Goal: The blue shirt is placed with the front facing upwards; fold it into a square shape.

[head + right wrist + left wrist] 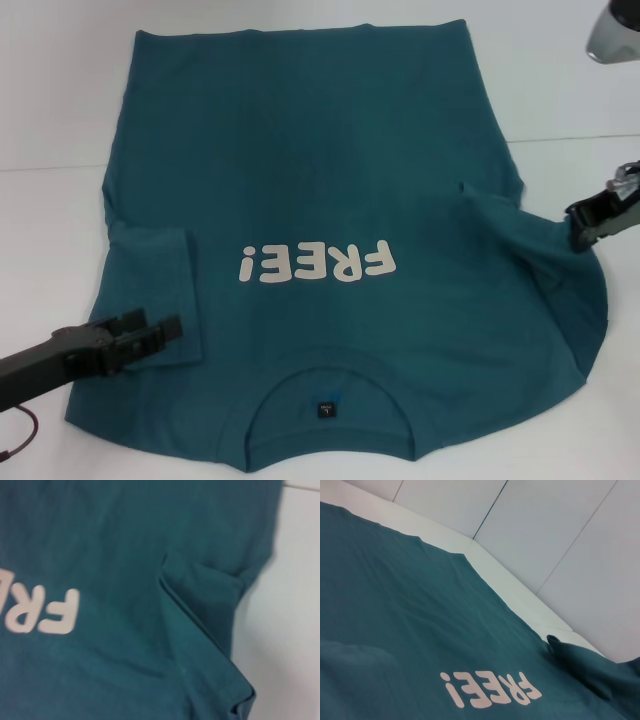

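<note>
The blue shirt (320, 180) lies flat on the white table (50, 200), front up, with white "FREE!" lettering (318, 264) and the collar tag (326, 408) nearest me. Its left sleeve (150, 270) is folded inward onto the body. My left gripper (150, 332) hovers low over that folded sleeve's near end, open, with nothing in it. My right gripper (585, 228) is shut on the edge of the right sleeve (530, 240), which rises off the table in a tented fold (200, 605). The same raised sleeve (585, 665) shows in the left wrist view.
White table surface (295, 605) lies bare beside the shirt's right edge, with a white wall (545, 525) behind the far hem. A grey part of the right arm (612, 30) hangs at the upper right. A thin red cable (25, 435) loops by the left arm.
</note>
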